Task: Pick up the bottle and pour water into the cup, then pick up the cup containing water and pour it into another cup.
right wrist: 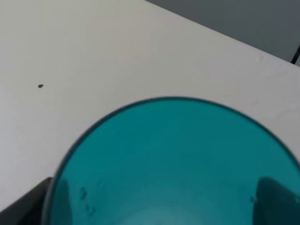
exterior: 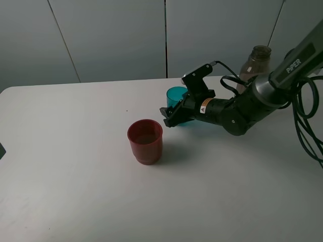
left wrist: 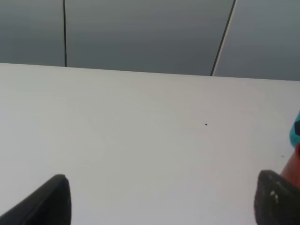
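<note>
My right gripper (exterior: 174, 115) is opening around the teal cup (exterior: 176, 96), which stands upright just above or on the white table (exterior: 75, 151), right of and behind the red cup (exterior: 145, 141). In the right wrist view the teal cup (right wrist: 173, 159) fills the frame, with my gripper (right wrist: 154, 206) around it and a finger on either side. The red cup stands upright with some liquid showing inside. The grey-brown bottle (exterior: 255, 63) stands at the back right, partly hidden by the right arm. My left gripper (left wrist: 164, 201) is open and empty over bare table.
The edges of the red cup (left wrist: 294, 166) and the teal cup (left wrist: 296, 131) show at the side of the left wrist view. Cables (exterior: 308, 126) hang from the right arm at the right. Grey wall panels stand behind the table.
</note>
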Controlling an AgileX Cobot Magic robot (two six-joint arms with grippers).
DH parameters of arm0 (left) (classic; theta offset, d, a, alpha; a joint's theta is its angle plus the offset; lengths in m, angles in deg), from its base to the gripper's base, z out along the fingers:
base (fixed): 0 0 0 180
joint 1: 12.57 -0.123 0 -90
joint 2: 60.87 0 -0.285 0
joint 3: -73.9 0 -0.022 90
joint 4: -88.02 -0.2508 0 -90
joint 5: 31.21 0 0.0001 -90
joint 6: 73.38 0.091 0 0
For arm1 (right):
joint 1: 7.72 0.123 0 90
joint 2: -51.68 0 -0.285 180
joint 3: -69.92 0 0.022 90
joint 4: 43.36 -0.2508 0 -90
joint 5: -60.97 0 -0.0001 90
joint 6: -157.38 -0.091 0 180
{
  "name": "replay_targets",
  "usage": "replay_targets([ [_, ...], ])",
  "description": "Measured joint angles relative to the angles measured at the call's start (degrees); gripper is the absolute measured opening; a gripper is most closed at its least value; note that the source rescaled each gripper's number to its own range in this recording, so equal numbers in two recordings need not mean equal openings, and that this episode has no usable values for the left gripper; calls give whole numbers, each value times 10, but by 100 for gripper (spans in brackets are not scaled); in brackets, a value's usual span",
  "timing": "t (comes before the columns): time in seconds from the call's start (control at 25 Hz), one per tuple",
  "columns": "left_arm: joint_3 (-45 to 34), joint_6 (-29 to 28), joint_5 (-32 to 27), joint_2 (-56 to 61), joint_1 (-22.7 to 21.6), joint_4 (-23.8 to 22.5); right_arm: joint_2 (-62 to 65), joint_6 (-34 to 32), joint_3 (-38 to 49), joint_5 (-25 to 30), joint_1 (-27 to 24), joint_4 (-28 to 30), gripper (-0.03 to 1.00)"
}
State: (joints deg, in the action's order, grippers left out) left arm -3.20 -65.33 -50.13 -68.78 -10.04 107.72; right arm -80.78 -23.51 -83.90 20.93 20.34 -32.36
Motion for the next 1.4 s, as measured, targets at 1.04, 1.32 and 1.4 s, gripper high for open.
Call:
replay_targets([
  [1.04,0,0,0,0,0,0,266,-184,3,366,27,65,88],
  [1.32,0,0,0,0,0,0,364,-85,7,663,9,-135,88],
  [1.4,0,0,0,0,0,0,389,-71,24,709,-14,-165,88],
])
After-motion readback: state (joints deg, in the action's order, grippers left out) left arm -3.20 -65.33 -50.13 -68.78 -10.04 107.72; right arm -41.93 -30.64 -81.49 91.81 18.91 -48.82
